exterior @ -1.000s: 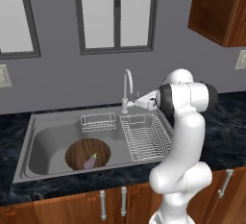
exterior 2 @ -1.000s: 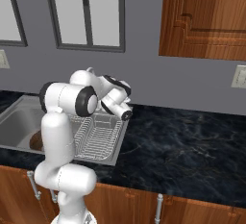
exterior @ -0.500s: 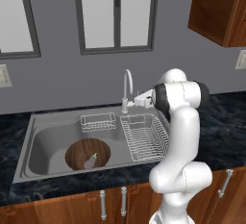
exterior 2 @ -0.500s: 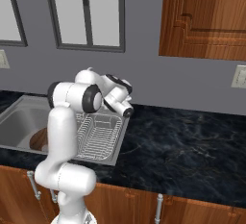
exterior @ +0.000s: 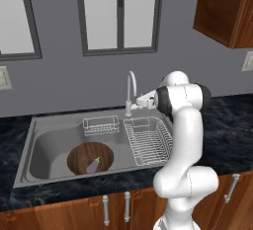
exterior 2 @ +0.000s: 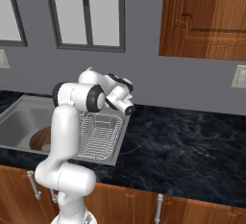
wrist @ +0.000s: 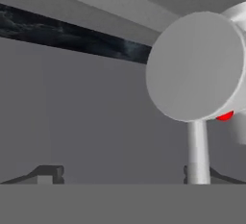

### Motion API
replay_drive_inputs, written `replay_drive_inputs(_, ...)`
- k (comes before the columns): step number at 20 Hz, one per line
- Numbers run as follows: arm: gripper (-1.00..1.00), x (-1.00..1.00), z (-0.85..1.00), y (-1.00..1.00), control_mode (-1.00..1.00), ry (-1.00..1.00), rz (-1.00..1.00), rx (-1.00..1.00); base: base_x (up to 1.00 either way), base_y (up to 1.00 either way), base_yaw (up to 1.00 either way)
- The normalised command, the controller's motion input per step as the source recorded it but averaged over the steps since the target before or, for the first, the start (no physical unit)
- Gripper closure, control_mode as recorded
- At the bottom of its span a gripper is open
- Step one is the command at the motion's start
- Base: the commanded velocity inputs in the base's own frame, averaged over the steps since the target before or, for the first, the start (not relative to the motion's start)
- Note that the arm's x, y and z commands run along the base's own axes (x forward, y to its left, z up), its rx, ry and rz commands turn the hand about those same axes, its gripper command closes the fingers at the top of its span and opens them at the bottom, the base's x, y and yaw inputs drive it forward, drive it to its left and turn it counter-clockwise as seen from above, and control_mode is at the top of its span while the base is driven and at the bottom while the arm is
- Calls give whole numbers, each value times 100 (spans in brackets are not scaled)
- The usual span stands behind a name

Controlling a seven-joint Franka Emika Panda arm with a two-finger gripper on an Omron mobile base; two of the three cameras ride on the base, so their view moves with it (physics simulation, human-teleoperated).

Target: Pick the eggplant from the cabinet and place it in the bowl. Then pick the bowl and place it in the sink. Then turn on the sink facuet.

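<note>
The dark wooden bowl (exterior: 80,156) lies in the grey sink (exterior: 47,136) with the small purple eggplant (exterior: 93,166) inside it. Behind the basin rises the silver gooseneck faucet (exterior: 130,87). My gripper (exterior: 138,101) is level with the faucet's base, just to its right and very close. In the hand view my gripper (wrist: 122,174) is open, fingertips (wrist: 48,173) far apart. A big grey round faucet part (wrist: 196,67) with a red mark fills the upper right, and its thin lever rod (wrist: 197,146) runs down to the right fingertip. The cabinet (exterior 2: 206,16) hangs at the upper right.
A wire dish rack (exterior: 148,140) fills the sink's right side under my arm, and a small wire basket (exterior: 101,124) sits at the basin's back. Dark marble counter (exterior 2: 182,141) stretches to the right. Windows (exterior: 118,14) and a grey wall stand behind the faucet.
My arm has shifted slightly left, bringing the hand a little closer to the faucet. Bowl and eggplant have not moved.
</note>
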Motion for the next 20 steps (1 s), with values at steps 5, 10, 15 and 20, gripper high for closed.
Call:
replay_drive_inputs(5, 100, 11, -8, -5, -100, 4, 0, 2, 0, 0, 0)
replay_drive_inputs(10, 100, 5, -16, -31, -100, 8, -2, 5, 0, 0, 0)
replay_drive_inputs(15, 100, 0, -27, -78, -100, 11, -7, 5, 0, 0, 0)
replay_drive_inputs(20, 100, 0, -31, -93, -100, 11, -9, 5, 0, 0, 0)
